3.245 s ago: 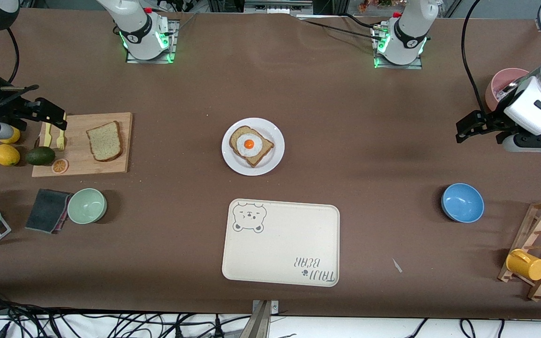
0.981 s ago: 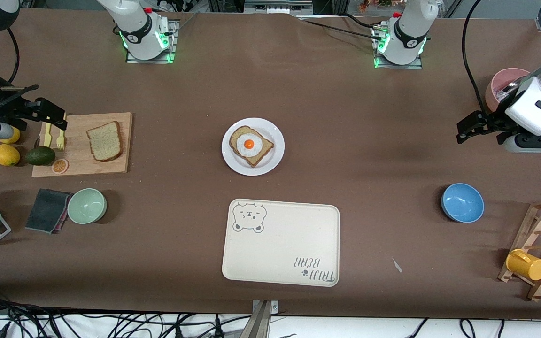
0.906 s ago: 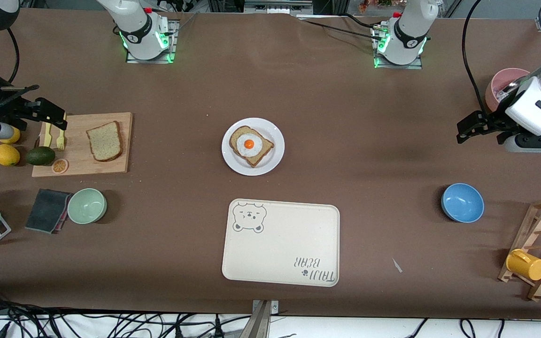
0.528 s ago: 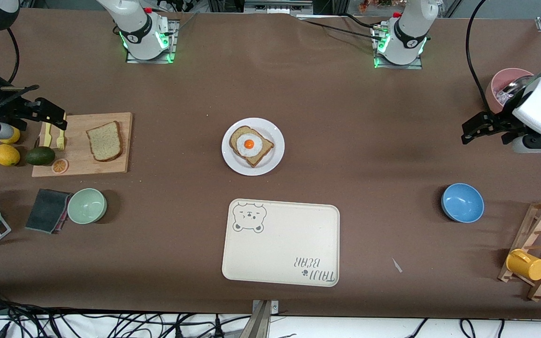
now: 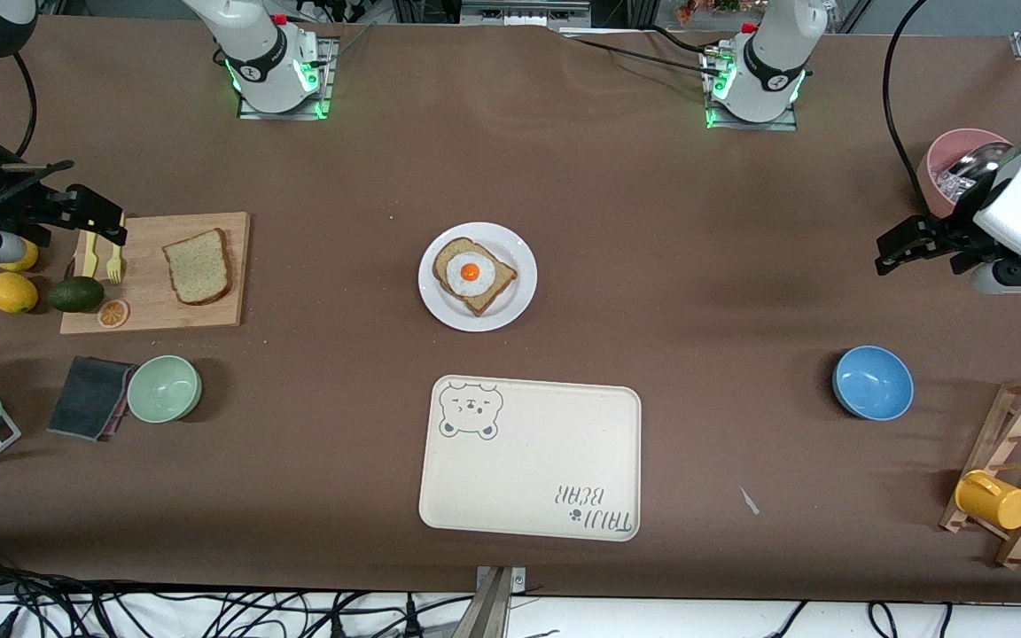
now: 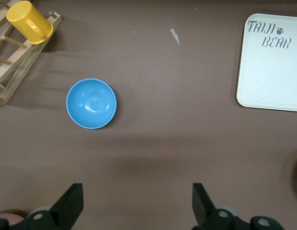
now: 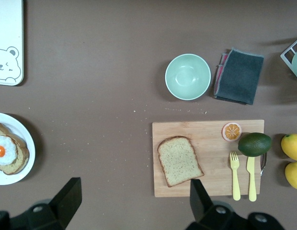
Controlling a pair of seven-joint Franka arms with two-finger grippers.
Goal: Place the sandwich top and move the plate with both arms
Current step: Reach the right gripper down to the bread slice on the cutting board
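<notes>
While you scan the front view: one sandwich top [image 5: 198,266] on the cutting board [image 5: 156,301], one plate [image 5: 478,276] mid-table carrying egg bread [image 5: 473,274]. Left wrist view: left gripper [image 6: 138,206] jaws apart over bare table near one blue bowl [image 6: 91,103]. Right wrist view: right gripper [image 7: 134,203] jaws apart above the board's edge.

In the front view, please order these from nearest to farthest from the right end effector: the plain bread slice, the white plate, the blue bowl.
From the right end effector:
1. Sandwich top, on the wooden board beside it.
2. Plate, mid-table.
3. Blue bowl, toward the left arm's end.
</notes>
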